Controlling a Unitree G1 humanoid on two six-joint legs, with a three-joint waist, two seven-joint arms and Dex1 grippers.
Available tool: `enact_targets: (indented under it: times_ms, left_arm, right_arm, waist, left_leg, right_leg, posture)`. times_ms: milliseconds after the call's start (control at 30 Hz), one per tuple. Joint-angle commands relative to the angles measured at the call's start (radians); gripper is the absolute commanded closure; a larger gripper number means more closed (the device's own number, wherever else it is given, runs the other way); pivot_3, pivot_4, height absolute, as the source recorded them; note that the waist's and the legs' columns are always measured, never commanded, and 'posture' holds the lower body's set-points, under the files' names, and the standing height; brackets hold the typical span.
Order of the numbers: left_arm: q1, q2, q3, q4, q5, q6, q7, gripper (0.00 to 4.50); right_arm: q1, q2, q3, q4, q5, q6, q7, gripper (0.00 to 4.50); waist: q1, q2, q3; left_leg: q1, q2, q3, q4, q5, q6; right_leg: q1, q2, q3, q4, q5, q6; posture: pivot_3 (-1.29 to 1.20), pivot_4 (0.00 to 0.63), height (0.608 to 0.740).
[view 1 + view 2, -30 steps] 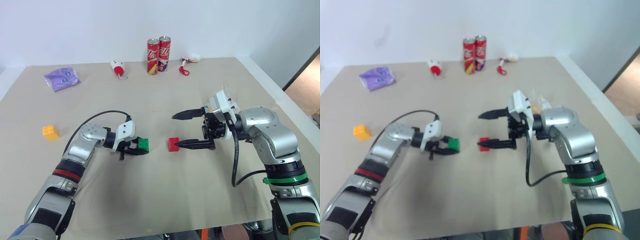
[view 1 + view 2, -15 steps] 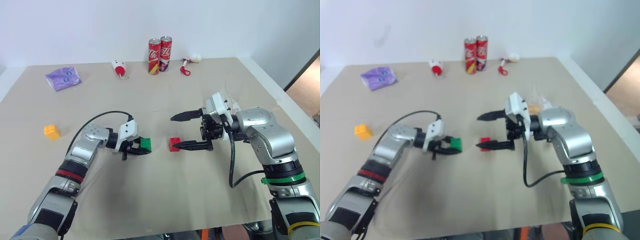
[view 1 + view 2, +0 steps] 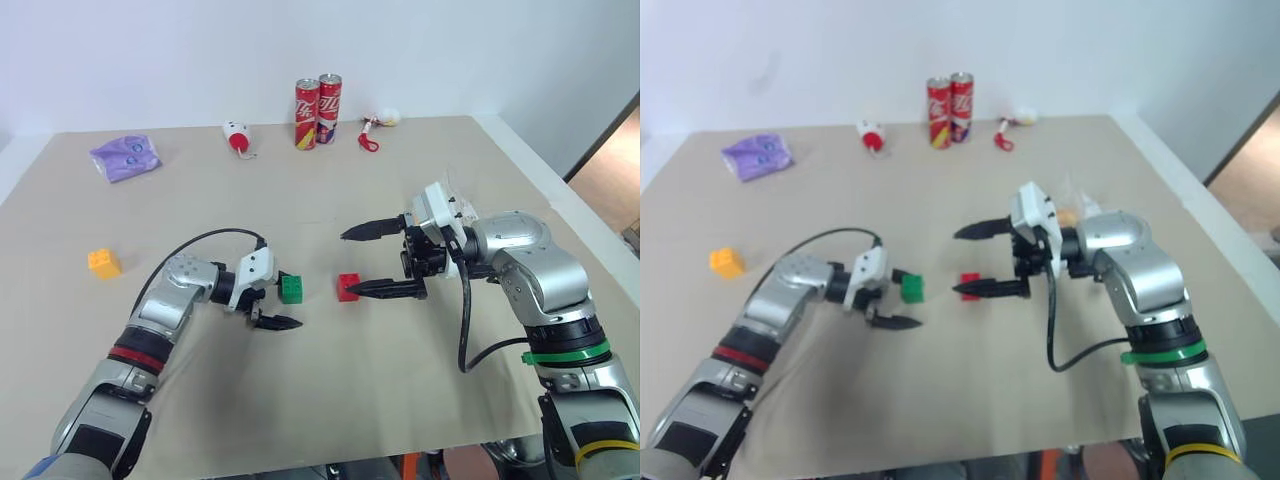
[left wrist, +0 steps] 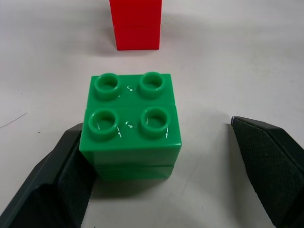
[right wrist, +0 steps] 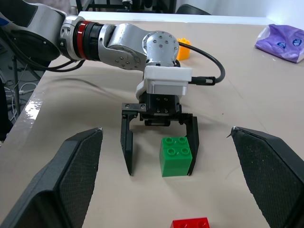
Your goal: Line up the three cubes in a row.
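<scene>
The left gripper (image 3: 282,304) stood with its fingers spread around the green cube (image 3: 291,289), which sat on the tabletop (image 3: 400,190) against one finger. The red cube (image 3: 348,287) lay just beside it, by the wide-open right gripper (image 3: 365,261). The yellow-orange cube (image 3: 101,263) sat well apart.

Arms: silver-grey metal shells, rounded joints. Left arm (image 3: 160,305): red band and black ring at forearm, black cable looping to white wrist block. Right arm (image 3: 545,290): green band, yellow band lower, black cable hanging in a loop. Fingers (image 5: 127,142) black, tapered; inner pads cross-hatched.
</scene>
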Motion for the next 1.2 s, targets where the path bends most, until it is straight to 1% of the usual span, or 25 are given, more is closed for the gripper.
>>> enact_targets:
  times_ms: [33, 167, 233, 367, 500, 600, 667, 767, 833, 933, 1033, 1200]
  left_arm:
    - [0.014, 0.054, 0.034, 0.006, 0.017, 0.0, 0.037, 0.02]
    - [0.032, 0.123, 0.08, 0.018, 0.003, -0.012, 0.053, 0.02]
    - [0.059, 0.182, 0.116, 0.025, -0.003, -0.028, 0.059, 0.02]
    - [0.114, 0.258, 0.172, 0.003, -0.032, -0.028, 0.071, 0.02]
    - [0.197, 0.32, 0.246, -0.107, -0.103, 0.042, 0.073, 0.02]
    - [0.304, 0.367, 0.311, -0.27, -0.184, 0.145, 0.064, 0.02]
    - [0.373, 0.371, 0.374, -0.375, -0.238, 0.224, 0.111, 0.02]
    - [0.46, 0.331, 0.478, -0.516, -0.317, 0.349, 0.249, 0.02]
    - [0.521, 0.295, 0.535, -0.603, -0.328, 0.409, 0.36, 0.02]
    - [0.616, 0.231, 0.578, -0.695, -0.291, 0.436, 0.512, 0.02]
    - [0.677, 0.155, 0.589, -0.759, -0.253, 0.467, 0.665, 0.02]
    - [0.691, -0.009, 0.611, -0.86, -0.178, 0.599, 0.983, 0.02]
  right_arm:
    - [-0.025, -0.005, -0.017, -0.016, 0.011, -0.004, 0.005, 0.0]
    - [-0.029, -0.007, -0.018, -0.016, 0.015, 0.0, 0.009, 0.0]
    - [-0.036, -0.006, -0.017, -0.01, 0.016, 0.001, 0.013, 0.0]
    - [-0.051, -0.001, -0.012, 0.001, 0.018, 0.001, 0.022, 0.0]
    - [-0.072, 0.009, -0.006, 0.018, 0.018, 0.001, 0.037, 0.0]
    - [-0.094, 0.024, 0.002, 0.039, 0.012, -0.006, 0.042, 0.0]
    - [-0.113, 0.05, 0.009, 0.057, -0.005, -0.025, 0.021, 0.0]
    - [-0.151, 0.114, 0.023, 0.099, -0.059, -0.054, -0.063, 0.0]
    - [-0.18, 0.169, 0.034, 0.129, -0.089, -0.05, -0.128, 0.0]
    - [-0.187, 0.22, 0.052, 0.139, -0.095, -0.059, -0.142, 0.0]
    - [-0.204, 0.266, 0.072, 0.168, -0.116, -0.076, -0.16, 0.0]
    - [-0.247, 0.324, 0.082, 0.221, -0.134, -0.096, -0.176, 0.0]
  waist:
    - [-0.005, 0.0, 0.0]
    - [-0.019, 0.0, 0.0]
    - [-0.028, 0.0, 0.0]
    - [-0.035, 0.0, 0.0]
    - [-0.04, 0.0, 0.0]
    - [-0.038, 0.0, 0.0]
    - [-0.039, 0.0, 0.0]
    - [-0.035, 0.0, 0.0]
    - [-0.032, 0.0, 0.0]
    - [-0.027, 0.0, 0.0]
    - [-0.025, 0.0, 0.0]
    - [-0.025, -0.001, 0.0]
  left_leg:
    - [0.0, 0.0, 0.0, 0.0, 0.0, 0.0]
    - [0.001, 0.003, 0.0, -0.001, 0.0, 0.0]
    - [0.002, 0.005, 0.0, -0.001, 0.0, 0.0]
    - [0.009, 0.007, -0.001, -0.008, 0.001, 0.001]
    - [0.012, 0.007, -0.002, -0.016, 0.002, 0.003]
    - [0.01, 0.007, -0.003, -0.018, 0.002, 0.003]
    - [0.008, 0.007, -0.002, -0.018, 0.001, 0.001]
    - [0.007, 0.007, -0.002, -0.018, -0.002, -0.001]
    - [0.007, 0.007, -0.002, -0.018, -0.003, -0.002]
    - [0.006, 0.007, -0.002, -0.018, -0.003, -0.003]
    - [0.006, 0.007, -0.002, -0.018, -0.003, -0.003]
    - [0.007, 0.006, -0.002, -0.017, -0.003, -0.003]
  right_leg:
    - [0.0, 0.0, 0.0, 0.0, 0.0, 0.0]
    - [-0.001, 0.004, 0.0, 0.0, 0.001, -0.002]
    - [-0.001, 0.006, 0.0, 0.001, 0.002, -0.003]
    - [-0.001, 0.01, 0.003, 0.001, 0.002, -0.007]
    - [-0.002, 0.012, 0.004, 0.001, 0.001, -0.01]
    - [-0.003, 0.012, 0.002, 0.002, 0.0, -0.011]
    - [-0.005, 0.011, 0.003, 0.002, -0.002, -0.012]
    - [-0.005, 0.01, 0.002, 0.002, -0.005, -0.011]
    - [-0.006, 0.01, 0.002, 0.002, -0.006, -0.01]
    - [-0.006, 0.01, 0.002, 0.001, -0.006, -0.011]
    - [-0.005, 0.009, 0.002, 0.001, -0.006, -0.011]
    - [-0.004, 0.009, 0.002, 0.001, -0.004, -0.009]
  posture:
    - [0.0, 0.15, 0.74]
    - [0.0, 0.15, 0.74]
    - [0.0, 0.15, 0.74]
    - [0.0, 0.15, 0.74]
    - [0.0, 0.15, 0.74]
    - [0.0, 0.15, 0.74]
    - [0.0, 0.15, 0.74]
    - [0.0, 0.15, 0.74]
    - [0.0, 0.15, 0.74]
    - [0.0, 0.15, 0.74]
    - [0.0, 0.15, 0.74]
    - [0.0, 0.15, 0.74]
